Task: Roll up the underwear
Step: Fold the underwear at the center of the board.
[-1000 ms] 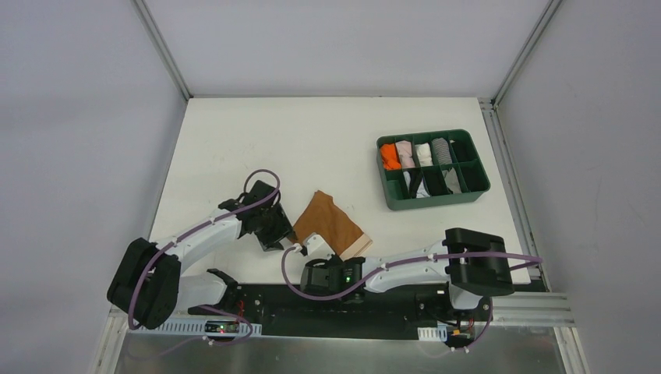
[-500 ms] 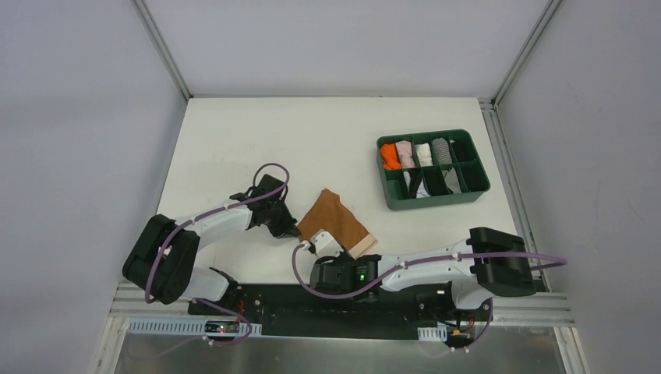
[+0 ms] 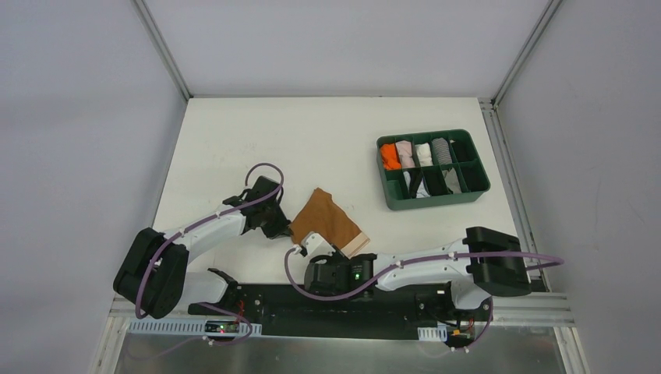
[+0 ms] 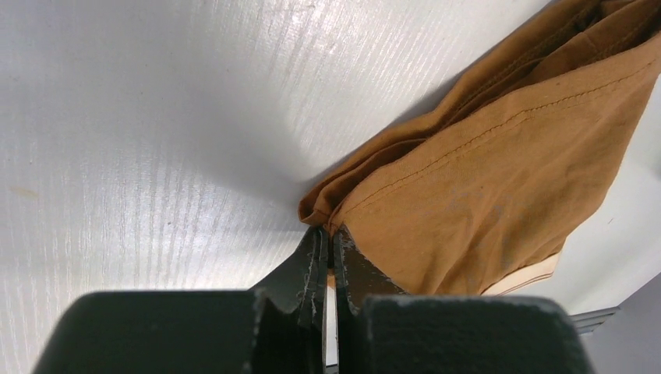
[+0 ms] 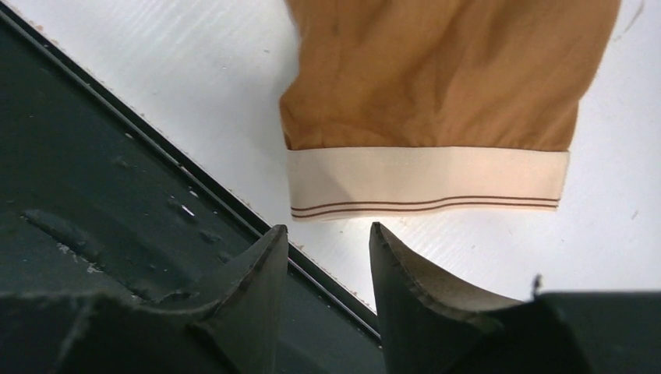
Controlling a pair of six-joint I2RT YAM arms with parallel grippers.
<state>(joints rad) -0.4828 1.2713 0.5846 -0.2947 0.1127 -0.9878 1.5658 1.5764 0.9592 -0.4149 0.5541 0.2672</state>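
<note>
The underwear (image 3: 327, 222) is a tan-brown cloth with a pale beige waistband (image 5: 429, 183), lying flat near the table's front middle. My left gripper (image 3: 282, 228) is at its left edge. In the left wrist view that gripper (image 4: 327, 234) is shut, its tips pinching the folded corner of the underwear (image 4: 483, 179). My right gripper (image 3: 318, 245) sits at the near end of the cloth. In the right wrist view it (image 5: 323, 230) stands open just short of the waistband, with nothing between its fingers; the underwear (image 5: 436, 78) spreads beyond it.
A green tray (image 3: 433, 204) with several rolled garments in its compartments stands at the right, apart from the cloth. A black base rail (image 5: 117, 195) runs along the table's near edge, right under my right gripper.
My left gripper has closed on the cloth's left corner after moving in to it, then drawn slightly back left. My right gripper has opened wider near the waistband.
</note>
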